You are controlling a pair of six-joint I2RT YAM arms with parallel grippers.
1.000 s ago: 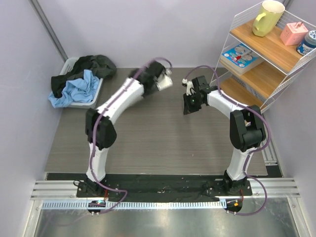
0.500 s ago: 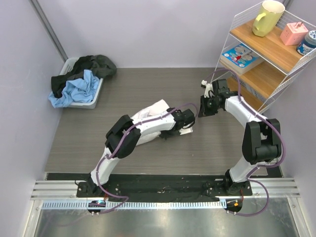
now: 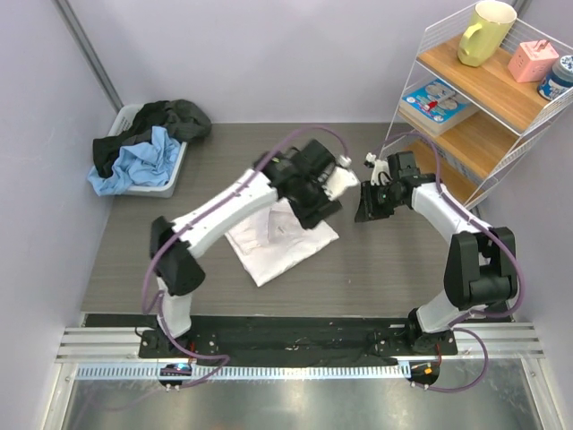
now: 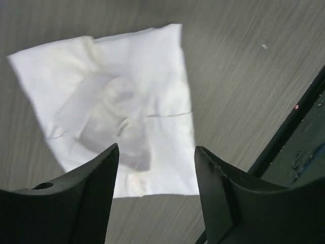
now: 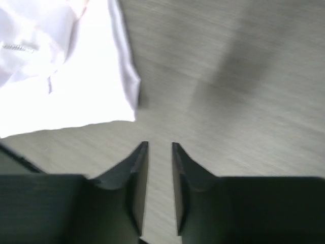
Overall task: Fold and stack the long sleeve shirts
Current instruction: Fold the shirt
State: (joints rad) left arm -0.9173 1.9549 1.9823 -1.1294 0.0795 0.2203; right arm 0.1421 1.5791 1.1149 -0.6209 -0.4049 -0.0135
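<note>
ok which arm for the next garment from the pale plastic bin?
Likely left: pale plastic bin lies far-left, on that arm's side; left gripper is open, above the folded white cloth shirt. Right gripper sits farther right.

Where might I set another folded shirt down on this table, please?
Bare tabletop between the laundry bin and the folded white shirt; also near-right of the shirt. Crowded mid-table, around the left gripper and right gripper.

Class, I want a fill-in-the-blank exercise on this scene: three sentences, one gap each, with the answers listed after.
1. The folded shirt on the table is ___ in colour.
2. The left gripper hangs above it with jaws ___ and nothing held.
3. The mug on the wire rack is ___.
Missing words: white; open; yellow.
</note>
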